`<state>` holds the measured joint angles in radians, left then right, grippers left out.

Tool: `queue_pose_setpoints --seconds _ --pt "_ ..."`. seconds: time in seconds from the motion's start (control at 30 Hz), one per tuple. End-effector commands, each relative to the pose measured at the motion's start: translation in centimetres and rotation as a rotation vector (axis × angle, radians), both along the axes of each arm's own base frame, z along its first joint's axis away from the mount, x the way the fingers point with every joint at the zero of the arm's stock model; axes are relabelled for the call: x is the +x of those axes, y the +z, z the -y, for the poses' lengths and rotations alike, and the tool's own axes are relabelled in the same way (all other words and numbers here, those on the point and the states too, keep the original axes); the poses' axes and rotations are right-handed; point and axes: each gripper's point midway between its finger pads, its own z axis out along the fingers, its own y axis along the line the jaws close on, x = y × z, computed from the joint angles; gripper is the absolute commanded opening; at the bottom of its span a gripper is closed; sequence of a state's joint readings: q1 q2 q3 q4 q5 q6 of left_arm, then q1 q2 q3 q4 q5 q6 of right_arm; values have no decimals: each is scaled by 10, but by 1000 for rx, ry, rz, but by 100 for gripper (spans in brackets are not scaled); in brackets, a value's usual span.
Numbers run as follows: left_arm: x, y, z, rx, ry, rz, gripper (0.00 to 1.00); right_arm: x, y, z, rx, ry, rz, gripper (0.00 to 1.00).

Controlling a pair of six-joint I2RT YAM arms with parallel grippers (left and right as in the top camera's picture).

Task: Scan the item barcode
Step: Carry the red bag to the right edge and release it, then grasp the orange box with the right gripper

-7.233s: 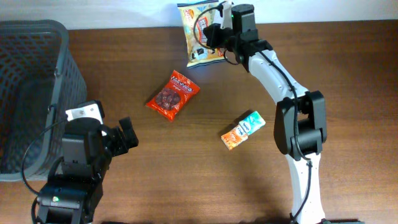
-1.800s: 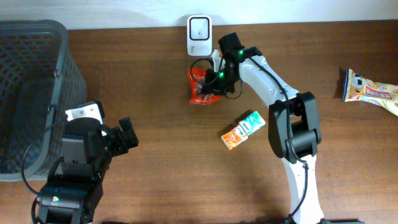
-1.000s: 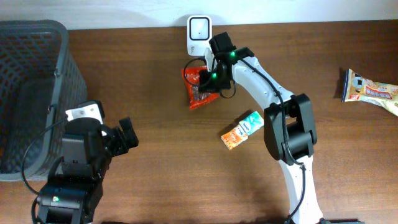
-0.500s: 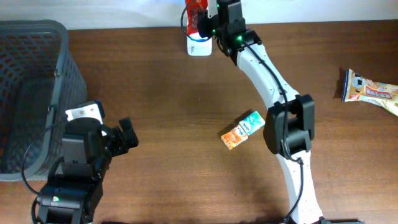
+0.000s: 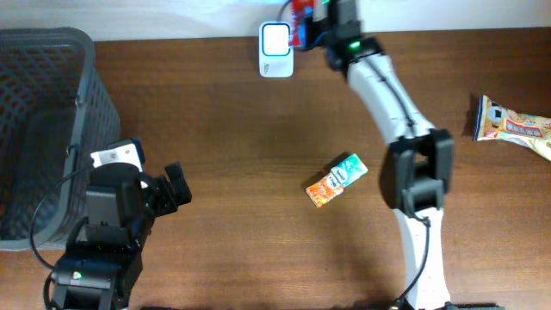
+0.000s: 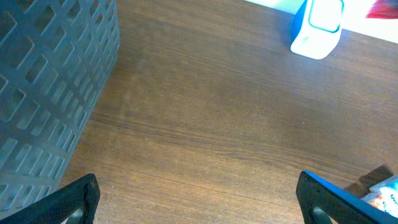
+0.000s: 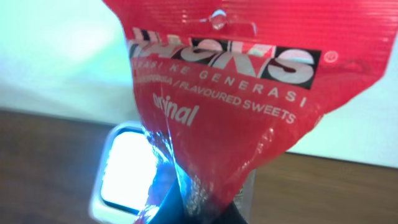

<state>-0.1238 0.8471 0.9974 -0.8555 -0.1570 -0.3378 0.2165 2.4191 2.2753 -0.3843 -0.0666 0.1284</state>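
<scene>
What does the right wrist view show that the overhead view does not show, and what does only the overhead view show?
Only the right wrist view: the print on the red sweets packet, which reads "flavoured sweets", and its hang hole. Only the overhead view: the grey basket at the left, the orange and teal small packs, and the yellow snack bag at the right edge. Both: the red sweets packet near the white scanner, and the brown table.

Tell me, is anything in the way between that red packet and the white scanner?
Nothing visible stands between them. The right gripper holds the red packet close beside the white scanner, with no other object between the two.
</scene>
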Motion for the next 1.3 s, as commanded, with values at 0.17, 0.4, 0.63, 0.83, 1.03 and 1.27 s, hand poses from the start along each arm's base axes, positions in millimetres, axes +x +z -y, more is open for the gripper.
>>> queue_pose_setpoints --seconds 0.17,0.4,0.63,0.83,1.03,1.27 --pt "0 1 -1 -10 8 5 99 -80 10 303 42 -532 -305 4" --pt "0 1 -1 -10 8 5 99 -196 -31 486 134 -891 -491 4" --pt "0 1 -1 -9 8 4 99 -224 -66 513 163 -954 -542 65" --pt "0 1 -1 -10 8 5 99 -206 -4 454 393 -708 -438 89" --pt "0 1 -1 -10 8 5 99 -236 26 284 669 -181 -676 98" --pt "0 1 -1 -10 8 5 99 -264 -83 146 311 86 -1023 99"
